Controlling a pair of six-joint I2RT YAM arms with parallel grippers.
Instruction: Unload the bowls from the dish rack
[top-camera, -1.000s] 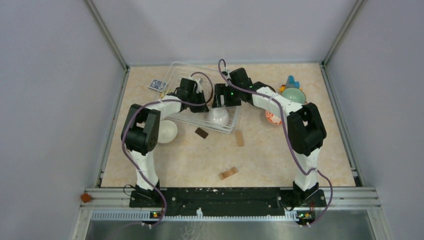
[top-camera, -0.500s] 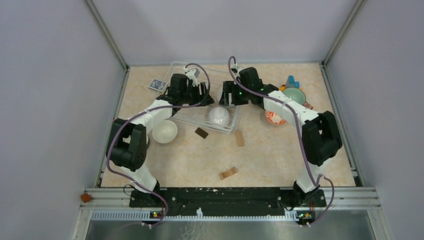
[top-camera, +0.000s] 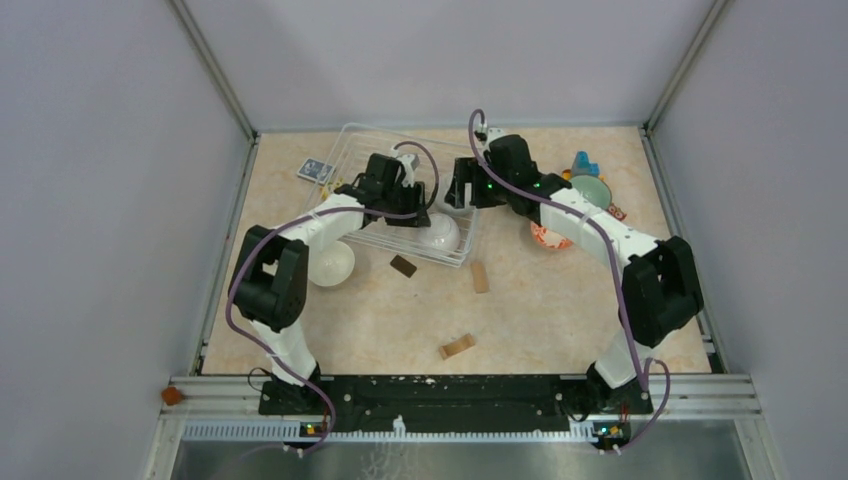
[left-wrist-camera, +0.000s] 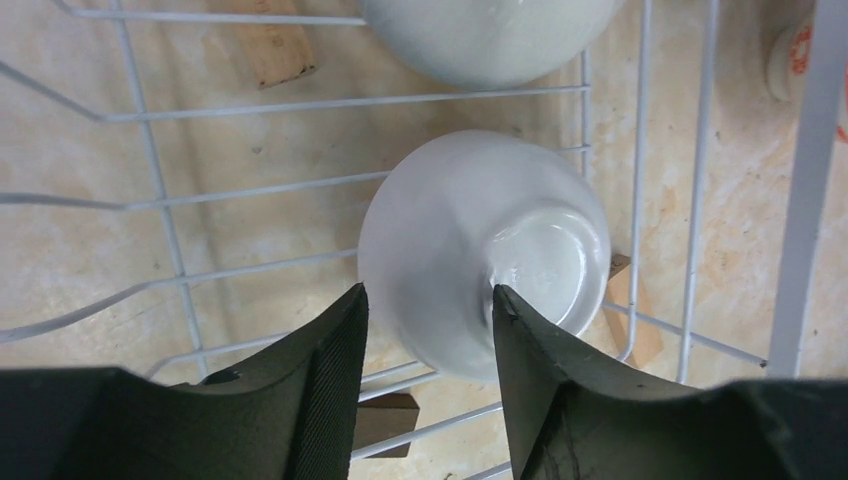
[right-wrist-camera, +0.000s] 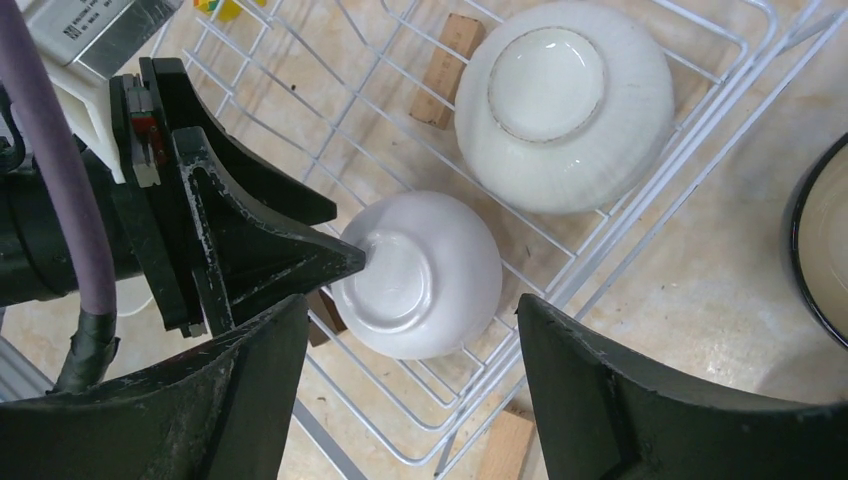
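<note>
While the spread left gripper (left-wrist-camera: 426, 300) is straddling the slick upturned bowl (left-wrist-camera: 440, 220), a slip is looming — the right gripper (right-wrist-camera: 410, 305), also spread, is hovering close.

Glossy glazed bowl (left-wrist-camera: 470, 250), smooth white wire dish rack (left-wrist-camera: 803, 200), seemingly wooden block (right-wrist-camera: 448, 70).

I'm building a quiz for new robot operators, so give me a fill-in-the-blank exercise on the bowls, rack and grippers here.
In the right wrist view, the dish rack holds ___ bowls. The ribbed bowl lies ___ down, foot ring showing. The left gripper straddles the smooth white bowl; the right gripper hangs above, jaws ___ and empty.
Missing words: two; upside; open.
</note>
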